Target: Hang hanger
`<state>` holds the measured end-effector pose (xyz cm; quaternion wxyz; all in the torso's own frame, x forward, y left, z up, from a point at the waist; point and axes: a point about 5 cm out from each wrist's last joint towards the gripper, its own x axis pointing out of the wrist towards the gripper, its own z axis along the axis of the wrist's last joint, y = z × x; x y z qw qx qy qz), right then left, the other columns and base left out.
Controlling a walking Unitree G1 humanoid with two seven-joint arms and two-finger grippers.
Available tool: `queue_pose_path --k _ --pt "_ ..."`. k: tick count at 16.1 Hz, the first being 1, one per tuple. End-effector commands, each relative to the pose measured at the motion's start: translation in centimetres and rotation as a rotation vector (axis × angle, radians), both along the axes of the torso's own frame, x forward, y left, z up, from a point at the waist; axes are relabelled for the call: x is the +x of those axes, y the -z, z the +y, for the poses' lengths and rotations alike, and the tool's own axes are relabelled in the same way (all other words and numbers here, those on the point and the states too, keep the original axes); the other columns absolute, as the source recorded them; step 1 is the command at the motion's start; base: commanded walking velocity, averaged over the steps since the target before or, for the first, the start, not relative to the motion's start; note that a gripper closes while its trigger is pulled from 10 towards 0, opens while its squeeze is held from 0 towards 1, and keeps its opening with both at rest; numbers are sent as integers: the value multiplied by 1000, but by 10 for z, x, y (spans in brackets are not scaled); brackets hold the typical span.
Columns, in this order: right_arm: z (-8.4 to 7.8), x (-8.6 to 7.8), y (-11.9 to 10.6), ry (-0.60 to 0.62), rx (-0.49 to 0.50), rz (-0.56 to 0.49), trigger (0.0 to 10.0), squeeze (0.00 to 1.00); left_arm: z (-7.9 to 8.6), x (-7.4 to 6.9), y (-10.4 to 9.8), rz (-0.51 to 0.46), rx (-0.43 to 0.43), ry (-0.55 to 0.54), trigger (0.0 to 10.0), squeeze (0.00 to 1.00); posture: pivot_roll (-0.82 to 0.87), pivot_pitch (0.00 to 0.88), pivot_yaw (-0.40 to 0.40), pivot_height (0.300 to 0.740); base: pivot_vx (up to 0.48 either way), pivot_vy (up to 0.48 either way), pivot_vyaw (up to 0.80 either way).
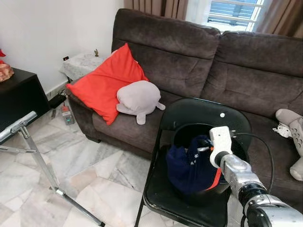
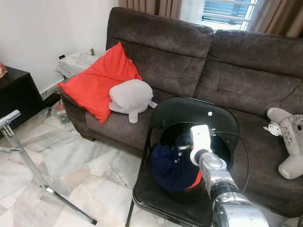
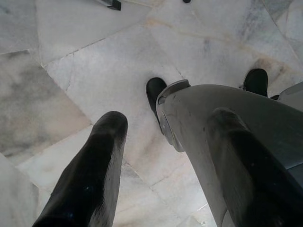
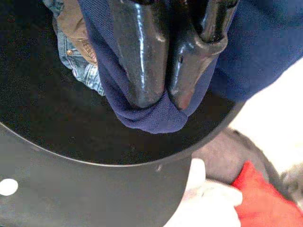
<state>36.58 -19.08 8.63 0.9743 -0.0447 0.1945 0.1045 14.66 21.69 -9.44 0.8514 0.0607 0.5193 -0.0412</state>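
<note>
A black folding chair [image 1: 201,111] stands before the sofa with a round black basket [image 1: 185,131] on its seat. A navy blue garment [image 1: 187,170] bulges out of the basket, with an orange-red strip [image 1: 216,181] at its edge. My right gripper [image 1: 202,149] reaches into the basket from the right. In the right wrist view the right gripper [image 4: 163,100] is shut on a fold of the navy garment [image 4: 156,120], with denim [image 4: 81,68] beneath it. My left gripper [image 3: 165,156] hangs open over the marble floor.
A dark brown sofa [image 1: 246,71] holds a red cushion [image 1: 106,82], a grey plush [image 1: 139,97] and another plush toy [image 1: 293,137]. A metal rack frame [image 1: 35,151] slants across the floor at left, near a black cabinet [image 1: 19,94]. Open marble floor [image 1: 94,175] lies between them.
</note>
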Motion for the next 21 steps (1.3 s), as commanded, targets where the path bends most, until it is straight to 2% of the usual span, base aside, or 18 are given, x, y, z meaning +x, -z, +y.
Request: queue_pose_path --k 1,2,3,5,6,7,10,11,12,14,18,19,21 --pt "0 -2 4 -18 -29 16 10000 0 1 -7 3 31 10 16 10000 0 48 0 -30 740 0 0 0" --pt "1 -4 7 -22 -33 29 10000 988 1 -8 3 32 10 14 10000 0 49 0 -30 740 0 0 0" --pt "1 -5 8 -29 -44 32 10000 1000 1 -8 3 32 10 14 10000 0 50 0 -29 740 0 0 0" --pt "3 -6 11 -64 -118 35 10000 1000 1 -8 3 32 10 15 10000 0 53 0 -28 740 0 0 0" --pt "3 -5 10 -73 -141 29 10000 580 1 -8 3 33 11 15 10000 0 52 0 -27 740 0 0 0" --pt "3 -5 9 -68 -148 19 10000 0 2 -7 3 33 11 16 10000 0 49 0 -26 740 0 0 0" --pt "-1 -1 1 -43 -163 -26 10000 0 1 -7 2 33 11 18 10000 0 43 0 -25 740 0 0 0" --pt "-4 5 -11 -9 -130 -107 10000 0 1 -7 2 34 10 19 10000 0 33 0 -24 740 0 0 0" --pt "-4 5 -13 -5 -126 -119 10000 0 1 -7 2 35 9 20 10000 0 33 0 -24 740 0 0 0" --pt "-2 7 -25 -7 -88 -245 10000 0 1 -7 2 38 6 29 10000 0 3 0 -19 740 0 0 0" --pt "-3 2 -23 9 -51 -290 10000 0 0 -7 3 38 3 32 10000 0 3 0 -29 740 0 0 0" --pt "-10 -3 -25 50 -111 -361 10000 0 0 -7 3 31 7 21 10000 0 -3 0 -34 740 0 0 0" --pt "-12 -16 -20 56 -228 -434 10000 0 1 -8 3 32 9 14 10000 0 -24 0 -30 740 0 0 0"
